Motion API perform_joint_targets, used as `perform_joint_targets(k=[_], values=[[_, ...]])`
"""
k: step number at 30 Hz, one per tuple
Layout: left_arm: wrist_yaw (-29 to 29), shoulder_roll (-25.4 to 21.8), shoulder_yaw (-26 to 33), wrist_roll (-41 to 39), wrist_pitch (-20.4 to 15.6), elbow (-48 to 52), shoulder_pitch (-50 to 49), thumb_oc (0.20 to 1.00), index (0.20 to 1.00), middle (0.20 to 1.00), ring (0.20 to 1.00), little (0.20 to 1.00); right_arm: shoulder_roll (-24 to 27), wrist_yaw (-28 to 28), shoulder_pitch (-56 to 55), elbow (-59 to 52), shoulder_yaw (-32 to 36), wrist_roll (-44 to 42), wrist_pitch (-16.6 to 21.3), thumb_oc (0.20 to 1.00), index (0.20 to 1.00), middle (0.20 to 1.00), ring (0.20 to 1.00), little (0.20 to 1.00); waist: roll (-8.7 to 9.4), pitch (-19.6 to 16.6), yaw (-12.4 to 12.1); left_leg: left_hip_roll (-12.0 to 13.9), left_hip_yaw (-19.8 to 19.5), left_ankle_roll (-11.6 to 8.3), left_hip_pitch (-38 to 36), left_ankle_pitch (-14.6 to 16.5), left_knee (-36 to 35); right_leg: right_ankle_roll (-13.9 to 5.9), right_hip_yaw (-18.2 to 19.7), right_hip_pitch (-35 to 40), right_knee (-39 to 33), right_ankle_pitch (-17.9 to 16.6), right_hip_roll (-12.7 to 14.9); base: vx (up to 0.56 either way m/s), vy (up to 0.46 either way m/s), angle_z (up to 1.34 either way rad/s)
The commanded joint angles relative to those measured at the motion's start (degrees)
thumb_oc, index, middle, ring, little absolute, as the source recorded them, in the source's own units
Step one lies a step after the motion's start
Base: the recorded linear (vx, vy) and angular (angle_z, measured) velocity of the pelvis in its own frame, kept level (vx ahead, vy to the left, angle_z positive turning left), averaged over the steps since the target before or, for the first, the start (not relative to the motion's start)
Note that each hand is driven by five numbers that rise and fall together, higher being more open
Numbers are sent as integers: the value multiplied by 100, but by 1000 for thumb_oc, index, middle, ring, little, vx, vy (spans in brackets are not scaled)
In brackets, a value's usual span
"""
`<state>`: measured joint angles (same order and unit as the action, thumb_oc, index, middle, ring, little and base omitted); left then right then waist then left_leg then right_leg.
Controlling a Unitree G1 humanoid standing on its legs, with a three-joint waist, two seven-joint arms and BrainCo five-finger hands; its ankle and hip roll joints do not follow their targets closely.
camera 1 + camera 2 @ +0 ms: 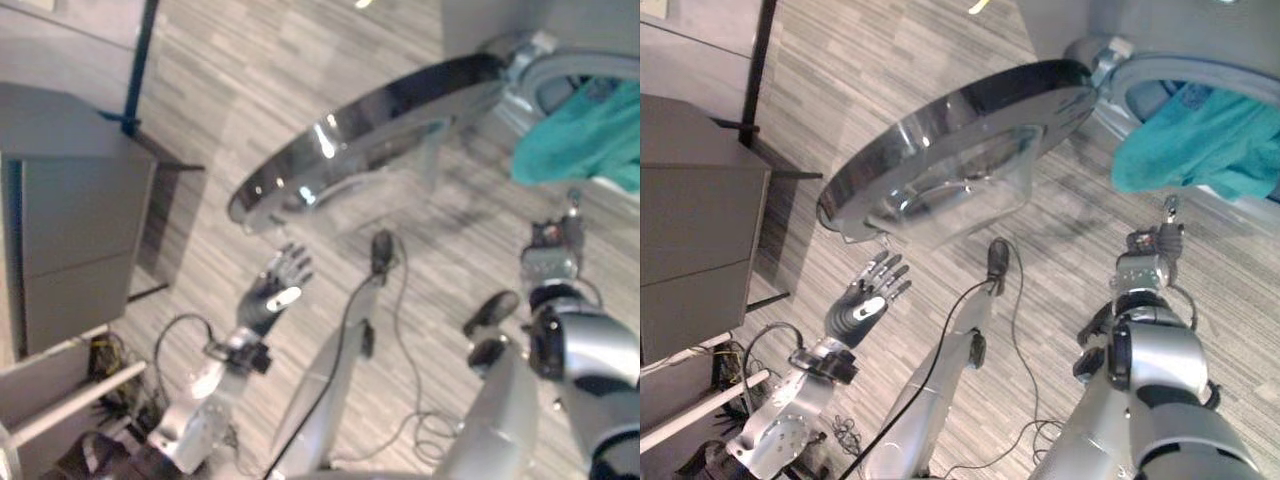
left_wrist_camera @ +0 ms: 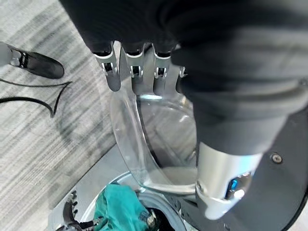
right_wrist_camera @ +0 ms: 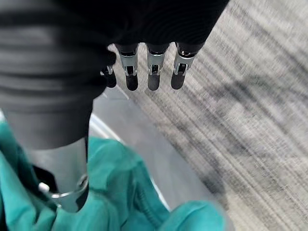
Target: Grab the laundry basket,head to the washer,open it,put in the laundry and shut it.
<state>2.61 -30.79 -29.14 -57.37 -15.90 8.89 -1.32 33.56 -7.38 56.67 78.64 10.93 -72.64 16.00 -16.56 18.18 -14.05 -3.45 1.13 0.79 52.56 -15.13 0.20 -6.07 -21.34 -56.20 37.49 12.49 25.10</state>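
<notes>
Two robot hands: the left robot hand [image 1: 868, 300] sits just below the washer door [image 1: 960, 150]; the right robot hand [image 1: 1150, 262] is just below the teal laundry [image 1: 1200, 145].
Laundry: it hangs half out of the washer opening [image 1: 560, 85], draped over the lower rim, so loading looks unfinished.
Door: swung wide open, its glass bowl [image 2: 159, 144] facing the robot, which leaves the drum mouth free for pushing cloth in.
Left robot hand state: fingers straight and spread, palm up toward the door's edge, holding nothing; probably placed to swing the door shut later.
Right robot hand state: fingers [image 3: 151, 72] straight, gripping nothing, beside the cloth, arm reaching forward toward the opening.
Basket: cannot place it.
Cabinet [image 1: 70, 220]: well apart, to the robot's left.
</notes>
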Motion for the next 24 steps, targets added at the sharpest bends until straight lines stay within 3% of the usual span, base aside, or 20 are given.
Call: perform_joint_targets(k=[1,21,22,24], values=[[97,-5,33,97,-231,345,26,1000,1000,1000,1000,1000,500,117,219,43,12,-213,135,1000,1000,1000,1000,1000,-389,219,-233,-253,184,221,146,1129,200,-118,-9,-2,-456,219,-372,0,0,0],[281,-129,203,-314,-110,417,-268,1000,1000,1000,1000,1000,1232,365,1270,226,-547,-331,45,1000,1000,1000,1000,1000,-569,35,-456,-319,219,227,680,1287,630,-189,140,-585,166,350,-150,15,4,5],[251,-137,215,-339,-111,404,-284,1000,1000,1000,1000,1000,1248,275,1342,248,-609,-249,63,200,200,200,200,200,-568,18,-459,-316,222,227,697,1285,627,-187,165,-616,193,349,-138,0,0,0],[239,-112,222,-345,-113,391,-299,1000,1000,1000,1000,1000,1234,259,1337,211,-634,-217,73,200,200,200,200,200,-560,20,-449,-313,228,227,700,1283,626,-184,179,-635,212,346,-143,0,0,0]])
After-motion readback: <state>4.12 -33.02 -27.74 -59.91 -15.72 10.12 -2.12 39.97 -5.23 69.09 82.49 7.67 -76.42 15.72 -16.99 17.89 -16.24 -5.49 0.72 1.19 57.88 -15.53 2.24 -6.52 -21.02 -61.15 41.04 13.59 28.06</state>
